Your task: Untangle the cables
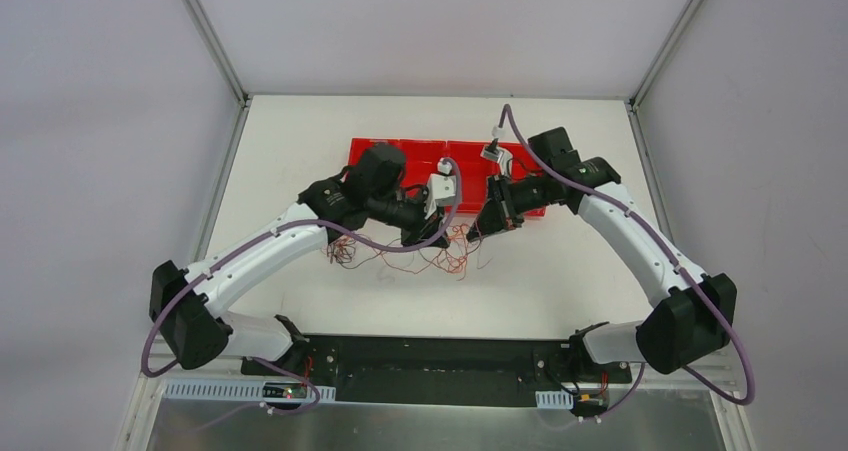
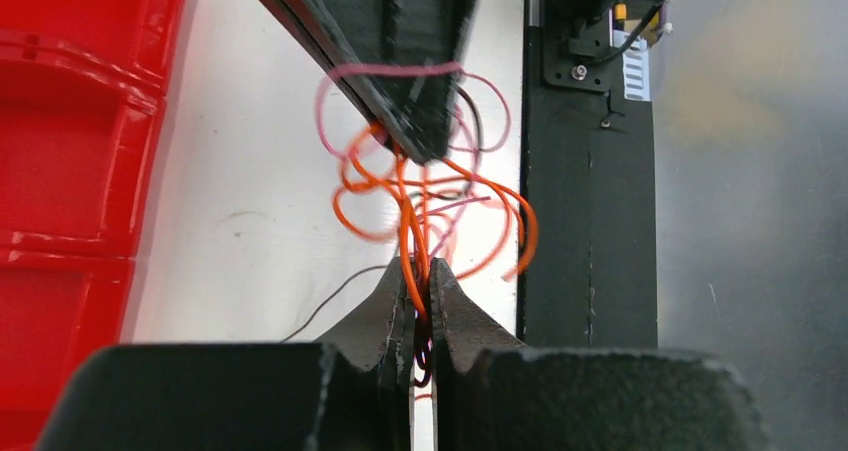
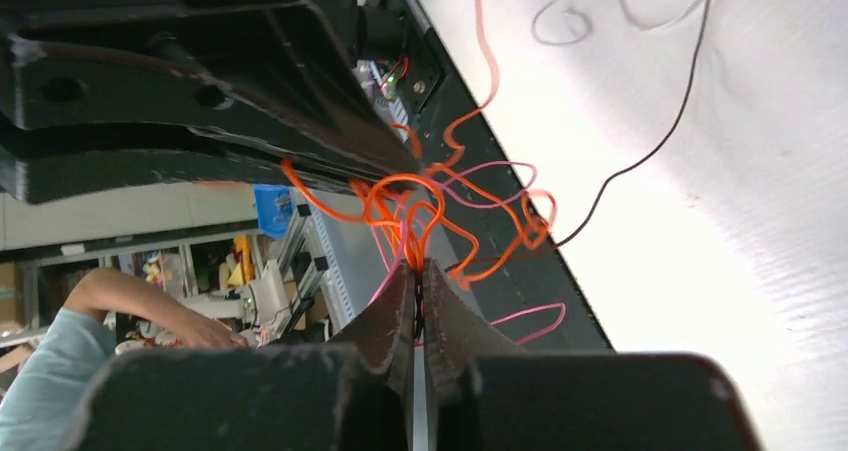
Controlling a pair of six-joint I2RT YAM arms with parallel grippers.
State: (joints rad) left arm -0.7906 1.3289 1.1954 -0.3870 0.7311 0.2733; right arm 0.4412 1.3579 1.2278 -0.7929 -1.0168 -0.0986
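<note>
Left gripper: your left gripper (image 2: 418, 271) has its fingers pressed together on a few orange-red strands of the cables (image 2: 430, 196), which run up out of the pinch into the knot.
Right gripper: your right gripper (image 3: 418, 266) is likewise closed on a small bundle of orange-red strands. Its tip sits just beside the left one, with the knot between them.
Cables: the tangle hangs between the two tips over the middle of the bench (image 1: 580, 271), on the near side of the red tray (image 1: 400, 153). It is mostly orange-red loops with some pink ones. One thin dark strand trails off across the white surface, and a pale loop lies flat beyond it. More loose loops lie under your left arm, toward the left edge.
Contact with the bench: the knot itself is held up clear of the surface.
Red tray: it lies toward the far edge, partly covered by both wrists.
Black plate: the black plate (image 1: 430, 356) runs along the near edge and carries both arm bases.
</note>
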